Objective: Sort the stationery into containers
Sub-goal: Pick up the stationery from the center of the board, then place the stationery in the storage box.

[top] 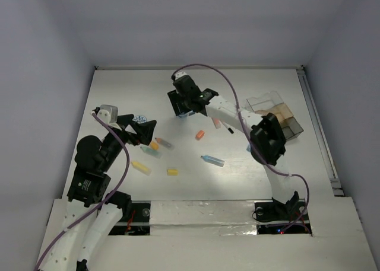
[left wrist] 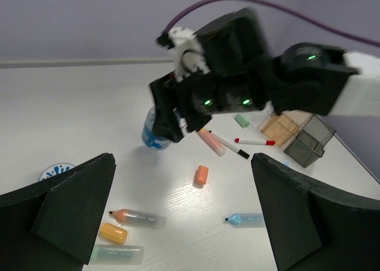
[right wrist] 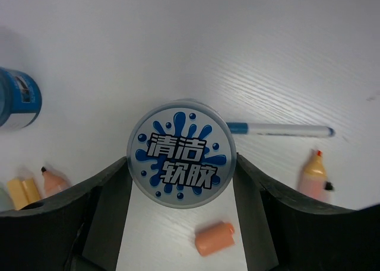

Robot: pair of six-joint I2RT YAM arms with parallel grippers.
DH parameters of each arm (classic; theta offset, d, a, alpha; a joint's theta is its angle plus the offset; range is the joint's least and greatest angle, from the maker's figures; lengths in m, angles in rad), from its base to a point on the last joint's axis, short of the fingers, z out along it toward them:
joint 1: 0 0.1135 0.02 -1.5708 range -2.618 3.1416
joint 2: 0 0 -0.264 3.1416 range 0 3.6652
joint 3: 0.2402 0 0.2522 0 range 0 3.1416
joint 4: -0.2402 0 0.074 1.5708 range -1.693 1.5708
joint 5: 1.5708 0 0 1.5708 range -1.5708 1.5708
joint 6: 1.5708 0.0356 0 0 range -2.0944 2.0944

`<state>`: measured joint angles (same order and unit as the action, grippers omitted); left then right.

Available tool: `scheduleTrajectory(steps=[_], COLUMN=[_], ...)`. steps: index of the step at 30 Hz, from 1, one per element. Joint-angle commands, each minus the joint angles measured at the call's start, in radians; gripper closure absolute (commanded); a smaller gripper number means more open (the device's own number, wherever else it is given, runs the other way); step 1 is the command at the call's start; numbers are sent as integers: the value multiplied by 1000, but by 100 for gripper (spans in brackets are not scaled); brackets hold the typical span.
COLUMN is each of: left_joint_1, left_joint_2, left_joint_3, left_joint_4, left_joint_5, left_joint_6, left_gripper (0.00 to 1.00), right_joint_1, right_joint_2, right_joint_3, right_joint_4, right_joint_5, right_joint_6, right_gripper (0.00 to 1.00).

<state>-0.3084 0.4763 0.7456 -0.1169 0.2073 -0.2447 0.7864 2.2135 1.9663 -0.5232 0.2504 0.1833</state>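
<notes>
Well, on the white tabletop (top: 196, 188) the clear divided container (top: 268, 100) sits at the far right, its compartments brownish and dark (whether any stationery lies inside, I cannot tell). The right pincer (right wrist: 183, 164) is closed on a round lidded tub held above the tabletop, fingers touching both its sides. The lid's blue splash reads "清洁软胶". The left pincer (left wrist: 183, 176) hangs wide open, holding nothing, above scattered markers (left wrist: 138, 217), with a second lidded tub beside it. An orange eraser (left wrist: 202, 175) lies loose, well apart from the container.
</notes>
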Motion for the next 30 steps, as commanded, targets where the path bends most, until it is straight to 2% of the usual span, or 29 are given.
scheduleTrajectory(steps=[1,4,8,13,21,30], left_joint_1=[-17,-17,-37,-69,-98,-107], left_joint_2=[-19,-27,-33,-34,-33,-30], left_joint_3=[1,-5,-6,-5,-5,-5], left_joint_4=[43,52,57,51,48,46], left_joint_5=[-11,4,17,-2,-5,-3], left_joint_6=[-15,-16,-10,-8,-1,4], left_gripper=[1,1,1,1,1,1], right_joint_1=[-44,-145,-291,-530,-720,-765], right_joint_2=[-276,-415,-563,-687,-640,-500], right_joint_3=[-64,-202,-366,-527,-550,-472], right_joint_4=[150,146,141,161,190,178], right_joint_5=[104,124,226,181,138,76], right_joint_6=[-8,-1,-4,22,38,35], right_gripper=[68,68,68,68,69,70])
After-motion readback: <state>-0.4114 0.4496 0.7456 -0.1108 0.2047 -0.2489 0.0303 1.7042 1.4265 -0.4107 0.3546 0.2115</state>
